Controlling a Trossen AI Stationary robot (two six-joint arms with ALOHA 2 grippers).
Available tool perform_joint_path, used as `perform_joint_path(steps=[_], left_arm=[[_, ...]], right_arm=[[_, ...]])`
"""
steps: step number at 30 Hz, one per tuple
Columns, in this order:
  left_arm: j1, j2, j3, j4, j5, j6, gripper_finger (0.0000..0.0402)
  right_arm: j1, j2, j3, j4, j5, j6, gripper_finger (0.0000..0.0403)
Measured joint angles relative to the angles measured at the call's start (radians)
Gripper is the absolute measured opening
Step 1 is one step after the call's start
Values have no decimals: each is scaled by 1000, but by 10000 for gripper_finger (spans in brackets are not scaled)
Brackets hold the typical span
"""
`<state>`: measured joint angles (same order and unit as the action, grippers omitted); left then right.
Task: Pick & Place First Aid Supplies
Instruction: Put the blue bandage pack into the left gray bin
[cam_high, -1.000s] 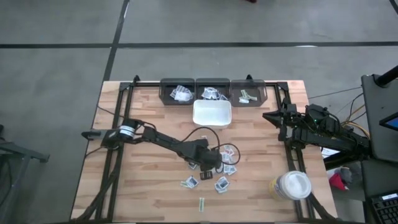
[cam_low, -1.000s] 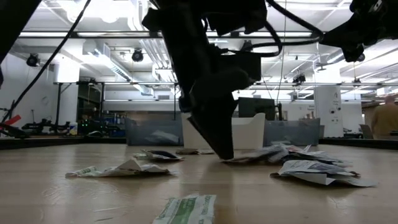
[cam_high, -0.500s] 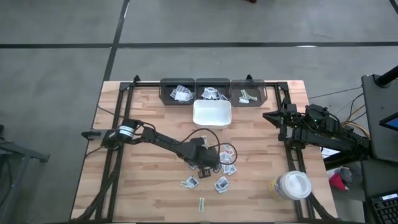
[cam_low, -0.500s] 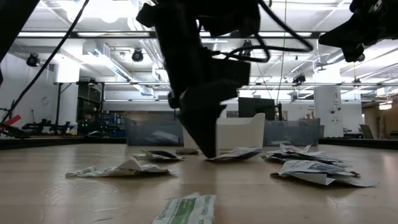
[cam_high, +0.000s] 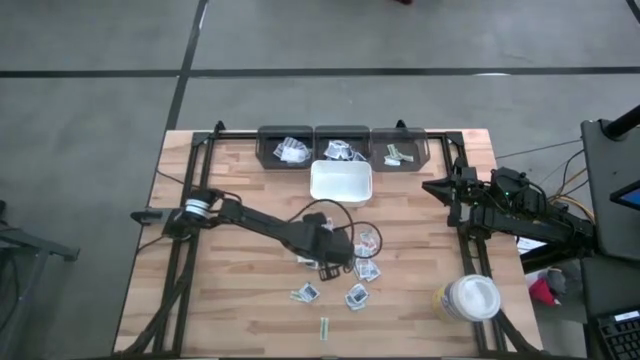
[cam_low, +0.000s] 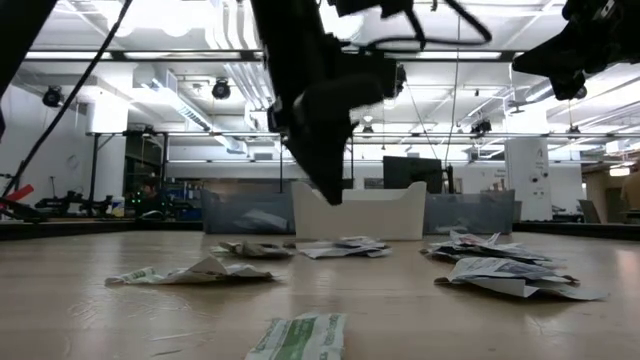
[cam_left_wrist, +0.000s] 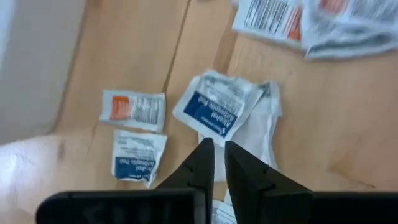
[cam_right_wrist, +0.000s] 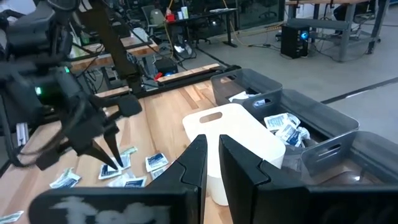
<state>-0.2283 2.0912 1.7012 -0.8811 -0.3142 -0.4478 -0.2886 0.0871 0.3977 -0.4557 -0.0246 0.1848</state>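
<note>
Left hand (cam_high: 340, 262) hovers over scattered packets (cam_high: 367, 246), possibly empty; tray (cam_high: 341, 183) beyond.

A white square tray (cam_high: 341, 183) is seen at upper centre of the wooden table (cam_high: 230, 300), just below three dark bins (cam_high: 343, 146). A round white-lidded jar (cam_high: 468, 299) is placed at lower right.

grey floor (cam_high: 100, 100), exposed ceiling ducts (cam_low: 190, 85)
</note>
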Motion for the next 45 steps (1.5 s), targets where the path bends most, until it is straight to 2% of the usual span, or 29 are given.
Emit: perform_joint_path(steps=[8, 16, 21, 26, 30, 45], left_arm=[[0, 2, -50, 9, 48, -48, 42], [-6, 1, -77, 108, 165, -48, 43], [-5, 1, -86, 164, 201, -71, 71], [-5, 1, -87, 173, 200, -112, 114], [-5, 1, -89, 174, 200, -113, 134], [-5, -3, -235, 326, 195, -205, 137]], right_arm=[[0, 0, 0, -1, 0, 0, 38], [0, 0, 0, -1, 0, 0, 38], [0, 0, 0, -1, 0, 0, 38], [0, 0, 0, -1, 0, 0, 38], [0, 0, 0, -1, 0, 0, 38], [0, 0, 0, -1, 0, -1, 38]])
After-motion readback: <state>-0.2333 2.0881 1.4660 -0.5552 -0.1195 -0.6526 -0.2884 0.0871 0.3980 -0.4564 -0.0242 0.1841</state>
